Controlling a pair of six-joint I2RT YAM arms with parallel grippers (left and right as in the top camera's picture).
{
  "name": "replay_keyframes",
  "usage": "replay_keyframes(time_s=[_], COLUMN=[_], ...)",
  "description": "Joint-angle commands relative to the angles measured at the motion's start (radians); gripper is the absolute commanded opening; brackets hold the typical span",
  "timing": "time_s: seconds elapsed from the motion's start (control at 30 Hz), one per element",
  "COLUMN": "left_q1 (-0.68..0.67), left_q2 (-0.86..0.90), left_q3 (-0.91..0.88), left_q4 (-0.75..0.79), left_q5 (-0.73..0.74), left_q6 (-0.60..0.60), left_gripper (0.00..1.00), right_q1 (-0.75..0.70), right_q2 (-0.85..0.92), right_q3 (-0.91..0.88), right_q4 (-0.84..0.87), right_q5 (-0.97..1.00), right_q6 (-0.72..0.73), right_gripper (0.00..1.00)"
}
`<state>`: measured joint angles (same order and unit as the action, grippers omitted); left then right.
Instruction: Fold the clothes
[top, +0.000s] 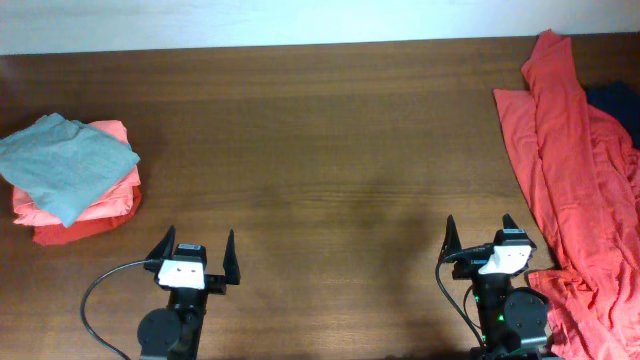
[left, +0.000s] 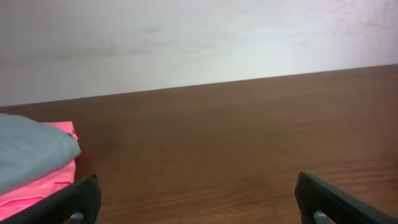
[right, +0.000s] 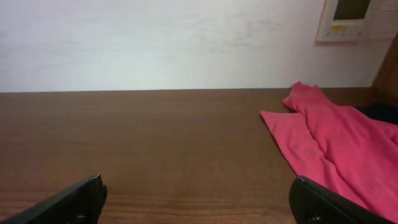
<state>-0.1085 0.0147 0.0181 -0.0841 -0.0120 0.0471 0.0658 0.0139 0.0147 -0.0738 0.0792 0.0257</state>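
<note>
My left gripper (top: 201, 242) and right gripper (top: 481, 226) hover at the near edge of the bench (top: 330, 130), jaws apart, holding nothing. The clothes (top: 570, 150) lie rumpled down the right side, apparently unfolded, though the frame crops them. A grey top (top: 60, 160) sits folded on a coral garment (top: 108, 205) at the left. Folding of the clothes has started; the right-hand pile is left to do.

We see a plain test room: dark wooden table (top: 330, 150), bare white wall (right: 155, 43) along its far edge, small wall panel (right: 351, 18) above the far right corner.
</note>
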Motion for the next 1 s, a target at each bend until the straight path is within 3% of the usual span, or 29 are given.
replay_keyframes(time_s=[0.0,0.3,0.4,0.6,0.87,0.97], left_q1=[0.0,0.0,0.0,0.0,0.0,0.0], left_q2=[-0.004,0.13,0.297,0.519,0.693,0.695], left_q3=[0.062,0.259,0.417,0.618,0.775,0.779], left_q4=[-0.017,-0.136,-0.207,-0.36,-0.497,-0.492], left_q5=[-0.003,-0.004,-0.004,-0.003,0.05,0.102], left_q6=[-0.049,-0.048,-0.048,-0.048,-0.048,-0.048], left_gripper=[0.99,0.99,0.99,0.99,0.99,0.99], right_q1=[-0.007,-0.008,-0.008,-0.008,-0.015,-0.103], right_q2=[0.008,0.196,0.406,0.647,0.822,0.851], right_q3=[0.036,0.264,0.453,0.702,0.939,0.958], right_q4=[-0.058,-0.231,-0.344,-0.528,-0.776,-0.85], right_q5=[0.042,0.073,0.09,0.083,-0.009,0.088], right_q6=[0.058,0.065,0.066,0.086,0.093,0.253], right_gripper=[0.99,0.98,0.99,0.98,0.99,0.99])
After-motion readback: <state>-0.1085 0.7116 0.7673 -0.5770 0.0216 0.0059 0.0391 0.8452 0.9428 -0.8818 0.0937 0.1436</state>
